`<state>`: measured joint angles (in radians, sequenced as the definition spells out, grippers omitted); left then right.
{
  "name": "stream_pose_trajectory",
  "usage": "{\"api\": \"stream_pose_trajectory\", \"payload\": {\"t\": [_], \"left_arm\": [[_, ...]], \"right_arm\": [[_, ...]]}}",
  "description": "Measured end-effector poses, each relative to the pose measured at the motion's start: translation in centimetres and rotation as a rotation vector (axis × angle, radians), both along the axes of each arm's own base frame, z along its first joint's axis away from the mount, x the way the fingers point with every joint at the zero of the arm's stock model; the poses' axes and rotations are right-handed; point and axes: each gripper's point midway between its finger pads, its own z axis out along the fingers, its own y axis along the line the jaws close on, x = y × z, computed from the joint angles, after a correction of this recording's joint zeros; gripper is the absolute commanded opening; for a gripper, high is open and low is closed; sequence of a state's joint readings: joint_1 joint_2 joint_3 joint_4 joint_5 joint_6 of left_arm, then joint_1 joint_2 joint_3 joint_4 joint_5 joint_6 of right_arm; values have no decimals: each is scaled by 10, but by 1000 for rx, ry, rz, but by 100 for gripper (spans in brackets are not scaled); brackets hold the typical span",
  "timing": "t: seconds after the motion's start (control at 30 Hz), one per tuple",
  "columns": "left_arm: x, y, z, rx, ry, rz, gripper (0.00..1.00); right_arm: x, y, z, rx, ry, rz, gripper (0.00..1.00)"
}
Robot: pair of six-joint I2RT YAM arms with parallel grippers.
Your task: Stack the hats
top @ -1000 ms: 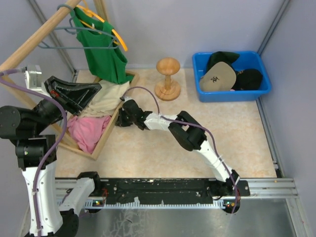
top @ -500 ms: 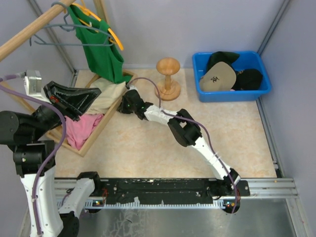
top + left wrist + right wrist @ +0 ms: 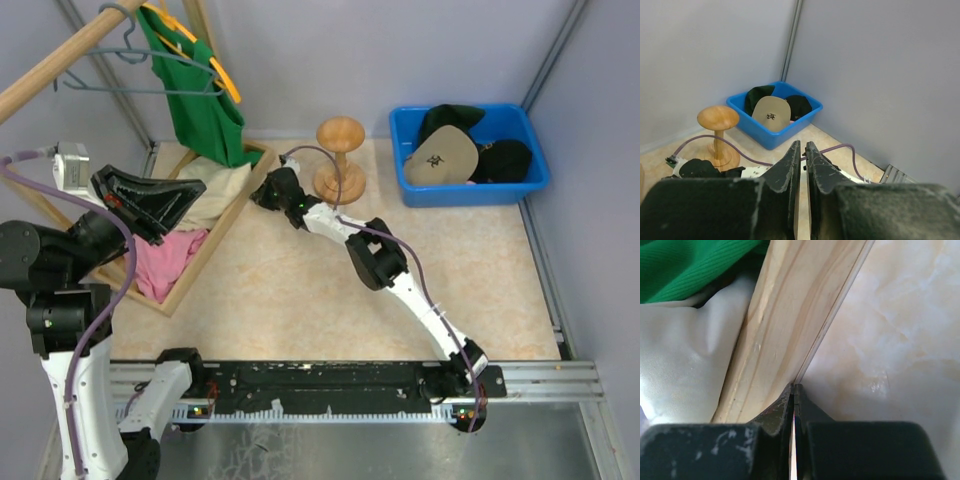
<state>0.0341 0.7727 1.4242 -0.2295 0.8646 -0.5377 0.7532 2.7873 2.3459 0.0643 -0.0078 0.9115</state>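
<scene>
Tan cap (image 3: pixel 456 148), unreadable black emblem (image 3: pixel 436 163)

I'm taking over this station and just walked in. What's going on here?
The job is stacking hats, but no hat is in hand. The hats lie jumbled in the blue bin at the far right, with the bare wooden stand to its left. The right gripper, shut and empty, sits low at the outer edge of the wooden tray that holds cloths. The left gripper hangs above that tray, jaws nearly together, holding nothing.
</scene>
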Motion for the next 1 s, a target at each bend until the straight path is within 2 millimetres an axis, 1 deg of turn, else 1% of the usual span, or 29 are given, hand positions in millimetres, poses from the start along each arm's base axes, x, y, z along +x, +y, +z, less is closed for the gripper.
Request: {"api": "stream_pose_trajectory", "payload": {"t": [0.2, 0.33, 0.4, 0.47, 0.5, 0.57, 0.6, 0.67, 0.7, 0.73, 0.83, 0.87, 0.9, 0.93, 0.97, 1.0], "left_arm": [[6, 1, -5, 12, 14, 13, 14], [16, 5, -18, 25, 42, 45, 18], [27, 9, -33, 31, 76, 79, 20], [40, 15, -55, 35, 123, 120, 20], [48, 18, -70, 35, 162, 145, 20], [65, 25, -104, 37, 244, 192, 19], [74, 29, -123, 38, 292, 217, 19], [90, 35, -154, 38, 368, 261, 19], [99, 39, -171, 36, 409, 289, 18], [108, 44, -188, 34, 451, 319, 18], [134, 54, -230, 33, 547, 403, 17], [144, 56, -243, 42, 577, 429, 17], [154, 54, -256, 60, 602, 453, 18], [163, 48, -268, 87, 618, 462, 18], [172, 37, -279, 122, 625, 461, 19], [180, 26, -290, 155, 634, 455, 19]], "right_arm": [[13, 11, 1, 111, 5, -32, 0], [21, 18, 5, 197, -2, -42, 0], [22, 19, 8, 226, -1, -35, 0], [21, 15, 9, 245, -5, -18, 0], [19, 9, 8, 251, -3, -11, 0], [4, -10, 4, 200, 22, -5, 0], [-5, -24, 0, 161, 36, -9, 0], [-23, -64, -1, 76, 46, -26, 0], [-29, -86, 7, 39, 38, -37, 0], [-33, -109, 17, 9, 22, -54, 0], [-43, -166, 55, -53, -46, -111, 0], [-45, -183, 66, -71, -72, -129, 0], [-49, -201, 83, -87, -111, -153, 0], [-51, -211, 97, -96, -144, -166, 0], [-55, -217, 112, -103, -179, -172, 0], [-59, -221, 122, -106, -203, -172, 0]]}}
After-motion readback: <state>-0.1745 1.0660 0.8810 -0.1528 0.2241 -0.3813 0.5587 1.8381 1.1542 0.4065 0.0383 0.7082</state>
